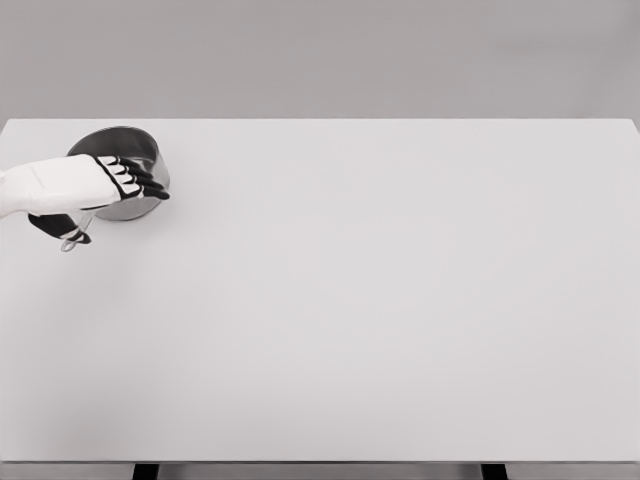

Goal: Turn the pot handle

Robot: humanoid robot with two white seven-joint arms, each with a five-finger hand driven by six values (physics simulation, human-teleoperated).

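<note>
One pot [128, 150] stands on the white tabletop [380, 300], in the far left corner area, a little in from the back edge and close to the left edge. It is a small metal saucepan, round, dark grey inside, upright on its base. One handle [76, 238] runs from it toward the near left: a thin metal piece ending in a loop, which lies just over the tabletop below and left of the pot's body.

One hand is in view, the left hand [95, 185], its white arm coming in from the picture's left edge. It lies across the near side of the pot, palm down, covering the pot's front rim and the root of the handle. Its four dark-tipped fingers [140, 180] reach rightward over the rim and front wall of the pot, bent slightly down and set close together. The dark thumb [55, 225] shows below the palm, beside the handle, touching or nearly touching it. Whether the fingers actually clamp the handle or only rest over it, I cannot tell: the palm hides the contact.

The right hand does not show. The tabletop carries one pot and its shadow, with two dark table legs at the bottom edge.
</note>
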